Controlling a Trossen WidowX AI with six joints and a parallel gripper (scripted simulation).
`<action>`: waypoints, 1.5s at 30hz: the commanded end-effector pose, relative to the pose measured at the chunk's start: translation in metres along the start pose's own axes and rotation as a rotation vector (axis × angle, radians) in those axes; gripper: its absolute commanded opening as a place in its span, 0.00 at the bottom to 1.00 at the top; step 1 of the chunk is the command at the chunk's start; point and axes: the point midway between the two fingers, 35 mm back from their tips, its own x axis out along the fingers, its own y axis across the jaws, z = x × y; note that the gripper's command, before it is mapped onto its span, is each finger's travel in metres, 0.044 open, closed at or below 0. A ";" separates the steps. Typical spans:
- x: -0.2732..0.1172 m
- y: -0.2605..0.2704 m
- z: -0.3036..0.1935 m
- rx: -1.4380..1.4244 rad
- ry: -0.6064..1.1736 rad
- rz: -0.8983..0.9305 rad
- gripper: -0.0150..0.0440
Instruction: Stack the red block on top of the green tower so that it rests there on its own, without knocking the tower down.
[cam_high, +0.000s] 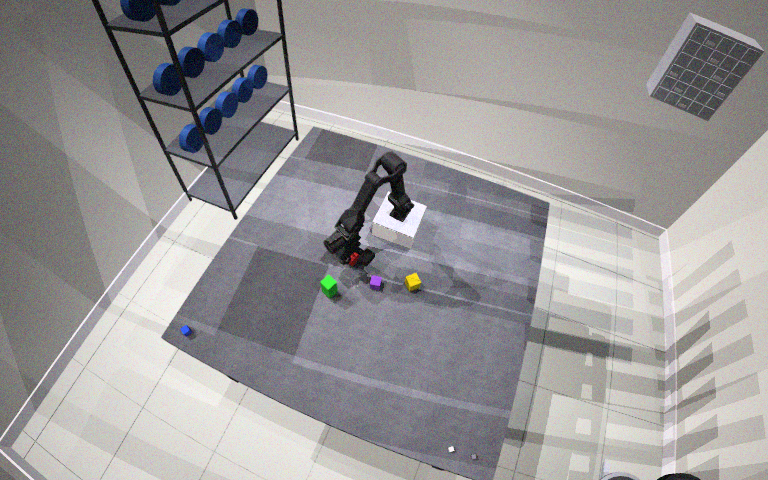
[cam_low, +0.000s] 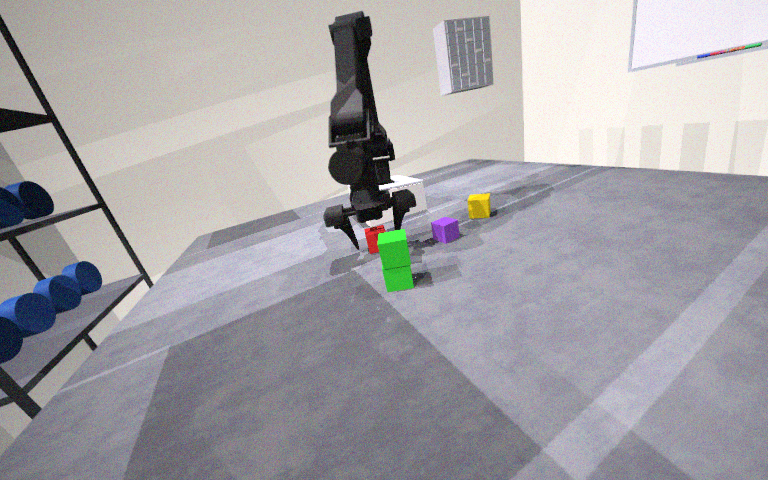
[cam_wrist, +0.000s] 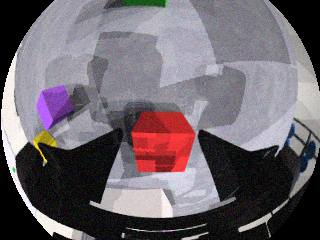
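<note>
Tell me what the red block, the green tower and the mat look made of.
Red block: smooth, hard, matte, plastic-like; flat colour, crisp edges.
Green tower: two cubes of the same look, plain faces, no gloss.
Mat: soft-looking grey fabric or felt; mottled, dull surface. None of this is certain.

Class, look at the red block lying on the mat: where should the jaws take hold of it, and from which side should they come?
Grip the red block across its two flat, opposite side faces, coming straight down from above. It sits flat on the mat, top face up, between the open gripper, whose jaws already flank it. A top-down approach probably also keeps clear of the green tower nearby.
</note>
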 end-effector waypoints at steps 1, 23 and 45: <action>0.000 0.000 0.000 0.005 0.001 -0.003 0.87; -0.029 0.000 0.001 0.005 0.000 -0.003 0.25; -0.116 0.001 0.003 0.006 -0.003 -0.002 0.25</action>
